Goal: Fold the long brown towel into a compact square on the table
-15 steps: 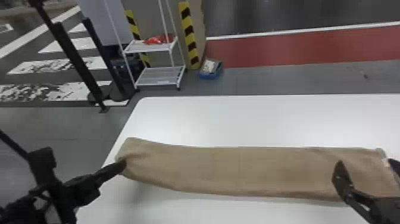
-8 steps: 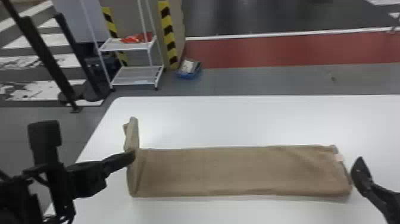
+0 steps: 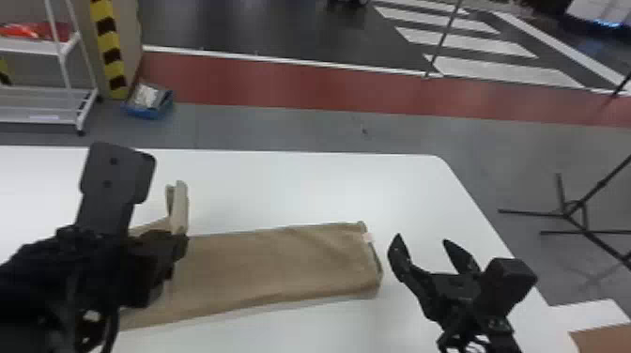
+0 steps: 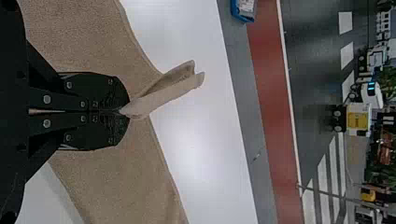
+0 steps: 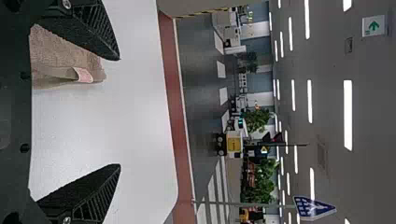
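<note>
Over at the towel's left part, the left hand (image 4: pixel 122 112) has its fingers pinched together on a fold of the cloth, lifting it so the end stands up above the rest. The towel (image 3: pixel 281 263) lies long across the table (image 3: pixel 305 188) beneath. If that pinch has caught too little, the fold may slip and drop crooked; pulled too hard, it could drag the whole strip askew. Just beyond the towel's right end, the right hand (image 3: pixel 434 256) waits wide and empty, so nothing pins that end against sliding.
</note>
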{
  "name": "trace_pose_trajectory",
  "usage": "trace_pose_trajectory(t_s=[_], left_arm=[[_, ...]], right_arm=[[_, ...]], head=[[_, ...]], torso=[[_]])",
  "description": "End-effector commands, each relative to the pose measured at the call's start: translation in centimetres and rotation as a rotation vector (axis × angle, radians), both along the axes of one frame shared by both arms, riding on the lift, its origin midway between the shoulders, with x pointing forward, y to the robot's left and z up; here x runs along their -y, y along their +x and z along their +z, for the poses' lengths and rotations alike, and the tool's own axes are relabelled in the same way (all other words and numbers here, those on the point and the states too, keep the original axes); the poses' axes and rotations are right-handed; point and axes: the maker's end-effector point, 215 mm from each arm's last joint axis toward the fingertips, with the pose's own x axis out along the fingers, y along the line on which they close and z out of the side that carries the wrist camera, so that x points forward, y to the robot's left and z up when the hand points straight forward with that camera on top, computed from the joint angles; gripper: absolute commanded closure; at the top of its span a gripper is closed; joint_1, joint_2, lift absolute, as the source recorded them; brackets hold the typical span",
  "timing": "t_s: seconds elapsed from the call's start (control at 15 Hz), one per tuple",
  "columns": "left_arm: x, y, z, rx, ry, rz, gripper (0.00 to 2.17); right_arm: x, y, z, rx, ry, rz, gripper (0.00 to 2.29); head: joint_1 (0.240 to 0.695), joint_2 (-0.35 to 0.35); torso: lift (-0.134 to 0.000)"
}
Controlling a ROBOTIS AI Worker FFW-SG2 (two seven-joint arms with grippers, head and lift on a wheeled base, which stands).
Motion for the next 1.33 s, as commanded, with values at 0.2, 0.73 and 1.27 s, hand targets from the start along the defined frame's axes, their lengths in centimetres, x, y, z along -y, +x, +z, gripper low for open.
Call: trace_pose_trajectory(t_s=[0.2, 0.73, 1.27], left_arm=[[7.5, 0.4, -2.9, 0.032, 0.114, -0.142, 1.84], [8.9, -0.9, -4.5, 0.043, 0.058, -0.173, 0.04], [-7.8, 2.2, -2.1, 0.296, -0.185, 0.148, 0.03]], right_arm=[[1.3, 0.4, -0.7, -0.012, -0.003, 0.006, 0.05], [-2.1, 2.4, -1.0, -0.02, 0.04, 0.062, 0.05], [-20.3, 3.8, -1.3, -0.035, 0.001, 0.378, 0.05]], head=[[0.695, -0.344], [0.695, -0.35], [0.695, -0.103]], torso=[[-0.124], [-0.124], [-0.124]])
